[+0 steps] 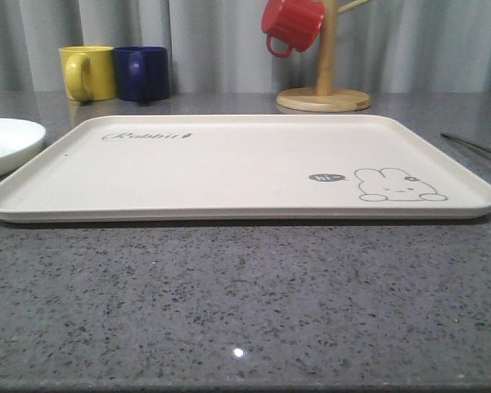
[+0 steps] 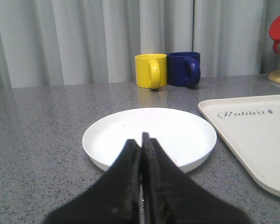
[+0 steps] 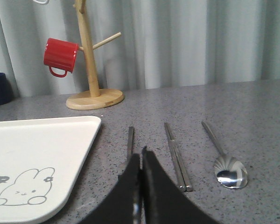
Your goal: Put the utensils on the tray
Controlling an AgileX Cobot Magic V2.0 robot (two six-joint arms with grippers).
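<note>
The grey speckled table (image 1: pixel 245 303) carries the cream rabbit tray (image 1: pixel 229 172), which lies flat at its centre with nothing on it, so the task appears to be at its very start. To the tray's left sits a round white plate (image 2: pixel 149 135), and behind that a yellow mug (image 2: pixel 150 70) and a dark blue mug (image 2: pixel 184 68) stand side by side. A wooden mug tree (image 3: pixel 89 70) stands behind the tray's right part, with a red mug (image 3: pixel 59 57) hanging from one peg.

The left gripper (image 2: pixel 141 140) hovers low in front of the plate, its jaws pressed together and holding nothing. The right gripper (image 3: pixel 141 161) is likewise closed and empty, aimed at the utensils on the bare table just right of the tray.

Those utensils lie in a row: a slim piece, presumably the fork (image 3: pixel 130 140), with its end hidden behind the gripper; the pair of chopsticks (image 3: pixel 176 154) beside it; and the spoon (image 3: pixel 222 158) farthest from the tray, bowl toward the camera.

The likely next move falls to the right arm: opening its jaws, descending over the nearest handle, and pinching a thin, flat, slippery piece off the hard surface.
</note>
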